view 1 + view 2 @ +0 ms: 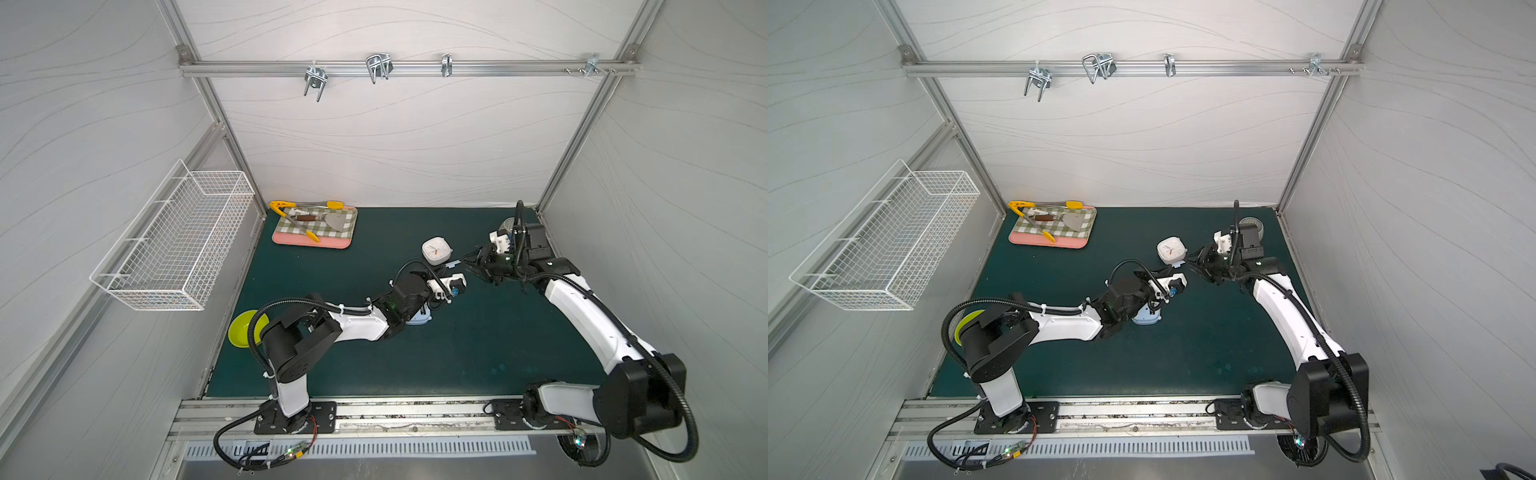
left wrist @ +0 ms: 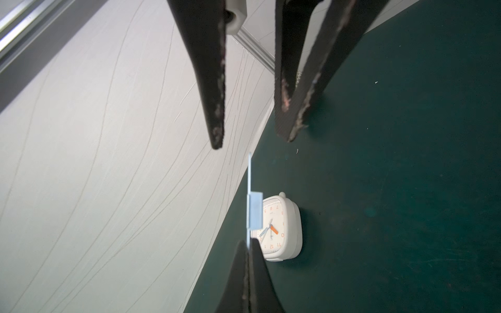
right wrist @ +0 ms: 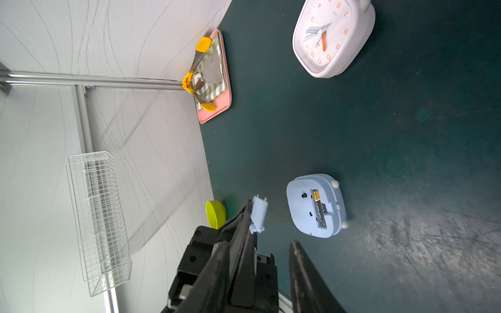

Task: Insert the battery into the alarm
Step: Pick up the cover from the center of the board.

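Battery cover (image 2: 254,211): clamped between closed left fingers (image 2: 235,276); long axis points 3 o'clock, in both top views, at empty, parted right fingers (image 2: 215,108).

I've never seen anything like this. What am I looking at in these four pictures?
One robot with a left arm and a right arm, bolted beside a green mat, each ending in two fingers. Two pictures look down from overhead on the whole scene; the other two come from cameras on the wrists, so they look tilted. On the mat are a white clock, a blue alarm face down with a battery in its open back, a pink tray of kitchen tools and a yellow-green bowl. The left arm's fingers are shut on a thin blue battery cover. The right arm's fingers are open, just short of it.
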Motion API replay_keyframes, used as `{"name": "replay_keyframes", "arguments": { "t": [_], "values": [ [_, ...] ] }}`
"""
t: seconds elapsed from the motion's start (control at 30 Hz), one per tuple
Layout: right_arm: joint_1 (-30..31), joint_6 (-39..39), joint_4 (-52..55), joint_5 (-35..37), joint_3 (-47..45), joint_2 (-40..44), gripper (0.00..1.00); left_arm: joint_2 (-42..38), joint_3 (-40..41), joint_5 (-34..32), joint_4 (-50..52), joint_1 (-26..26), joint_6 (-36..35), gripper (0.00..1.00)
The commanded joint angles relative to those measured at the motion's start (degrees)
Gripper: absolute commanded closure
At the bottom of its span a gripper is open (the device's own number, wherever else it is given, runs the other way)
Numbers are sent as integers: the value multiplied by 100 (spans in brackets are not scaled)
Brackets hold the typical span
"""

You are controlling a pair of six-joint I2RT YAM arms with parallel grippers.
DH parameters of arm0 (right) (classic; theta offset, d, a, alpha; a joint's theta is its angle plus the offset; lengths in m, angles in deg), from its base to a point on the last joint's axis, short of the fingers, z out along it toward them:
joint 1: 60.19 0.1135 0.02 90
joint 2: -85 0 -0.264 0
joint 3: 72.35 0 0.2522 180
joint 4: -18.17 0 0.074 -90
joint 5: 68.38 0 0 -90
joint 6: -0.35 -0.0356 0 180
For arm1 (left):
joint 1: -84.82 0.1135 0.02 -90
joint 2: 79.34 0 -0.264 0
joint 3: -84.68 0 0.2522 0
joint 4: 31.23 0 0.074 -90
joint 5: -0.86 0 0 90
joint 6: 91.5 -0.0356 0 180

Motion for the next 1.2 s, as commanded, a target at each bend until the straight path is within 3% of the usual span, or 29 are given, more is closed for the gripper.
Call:
{"name": "replay_keyframes", "arguments": {
  "t": [0.0,0.7,0.87,0.9,0.93,1.03,1.17],
  "values": [
    [-66,-202,-180,-191,-64,-104,66,120,-22,-86,-507,-72,-311,100],
    [-137,-336,-396,-453,-118,-272,97,151,-9,-70,-524,-148,-430,99],
    [-136,-284,-363,-443,-102,-261,100,159,-9,-46,-480,-153,-413,92],
    [-138,-255,-348,-436,-101,-261,100,159,-9,-40,-480,-150,-399,89],
    [-138,-222,-339,-422,-93,-251,100,159,-1,-35,-487,-151,-386,75],
    [-140,-133,-297,-338,-92,-244,100,143,29,-57,-513,-161,-233,44],
    [-163,107,-196,-82,-52,-251,100,75,150,-240,-505,-236,160,26]
  ]
}}
